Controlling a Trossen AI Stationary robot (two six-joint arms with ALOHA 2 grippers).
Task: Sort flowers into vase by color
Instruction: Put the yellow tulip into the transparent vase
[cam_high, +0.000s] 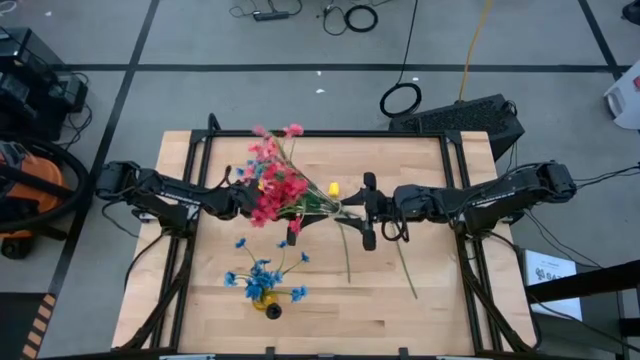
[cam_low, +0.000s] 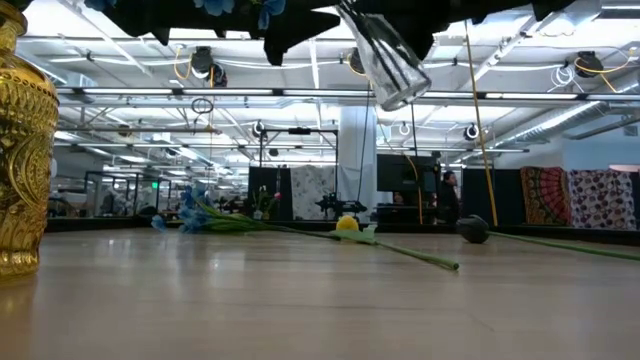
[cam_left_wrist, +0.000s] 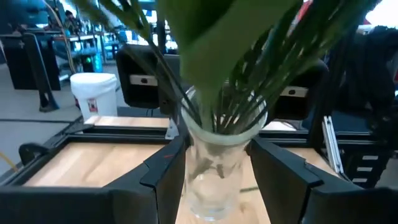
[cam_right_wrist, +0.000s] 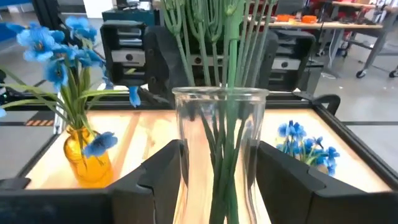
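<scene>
Both pincers meet mid-surface over the pale wooden surface. The right pincer is clamped on a clear glass vase holding red and pink flower sprigs, lifted and tilted. The left pincer closes on the same vase. Blue flower sprigs stand in an amber glass vase; a yellow bud lies near.

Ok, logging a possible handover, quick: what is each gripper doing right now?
Left gripper: closed on the clear glass vase holding pink and red flowers.
Right gripper: closed on the same vase.
</scene>
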